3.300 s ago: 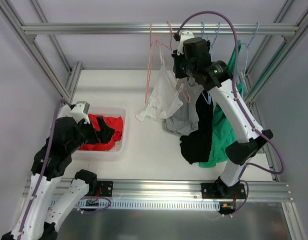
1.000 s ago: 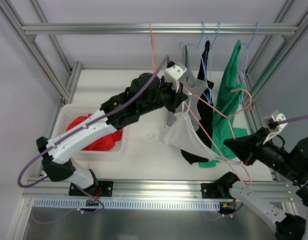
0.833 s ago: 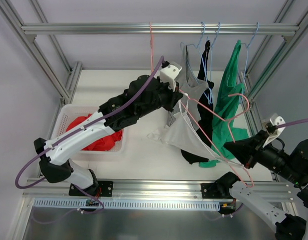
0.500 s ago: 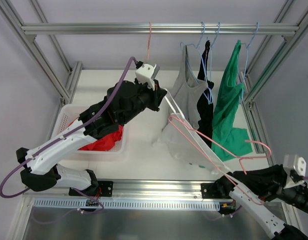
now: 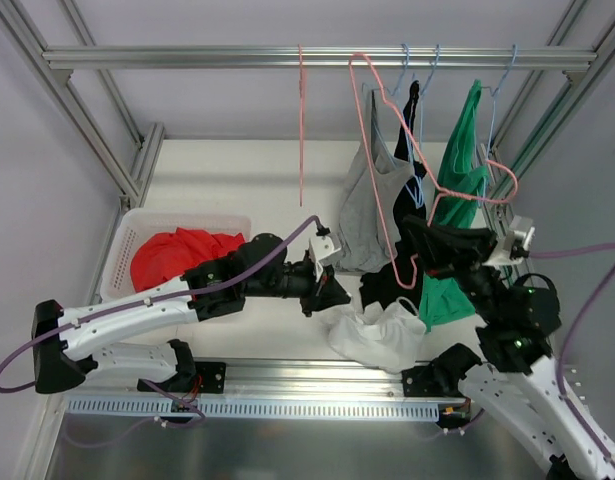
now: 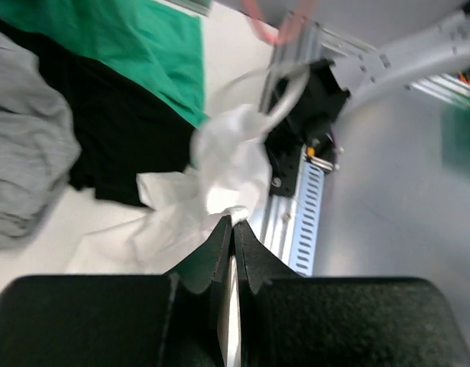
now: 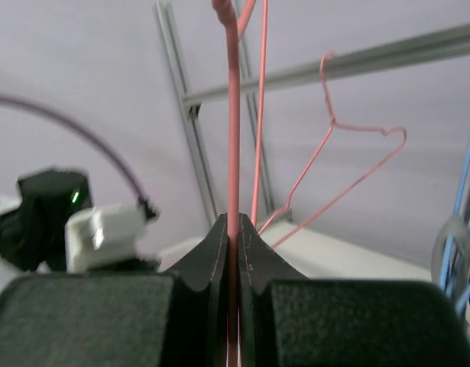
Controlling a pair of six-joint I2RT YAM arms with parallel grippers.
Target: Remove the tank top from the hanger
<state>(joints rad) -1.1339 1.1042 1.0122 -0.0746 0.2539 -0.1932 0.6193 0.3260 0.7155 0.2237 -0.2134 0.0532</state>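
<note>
The white tank top (image 5: pixel 382 335) hangs crumpled from my left gripper, above the table near the front edge, off the hanger. My left gripper (image 5: pixel 337 297) is well above the table just left of it, shut on a fold of the white cloth (image 6: pixel 227 160). In the left wrist view the cloth bunches at that gripper's (image 6: pixel 233 220) closed tips. My right gripper (image 5: pixel 409 236) is shut on the wire of the bare pink hanger (image 5: pixel 375 150), which stands raised with one shoulder end up near the rail. The right wrist view shows this gripper (image 7: pixel 233 222) pinching the hanger wire (image 7: pixel 233 138).
On the rail (image 5: pixel 187 57) hang a second, empty pink hanger (image 5: pixel 300 120), a grey top (image 5: pixel 365 210), a black garment (image 5: pixel 407 200) and a green one (image 5: pixel 457 170). A white bin (image 5: pixel 122 250) with red cloth sits at the left. The aluminium front rail (image 5: pixel 317 375) borders the table.
The tank top has slid off the hanger. My left gripper pulled it down toward the front edge, while my right gripper swung the bare hanger up toward the rail.
</note>
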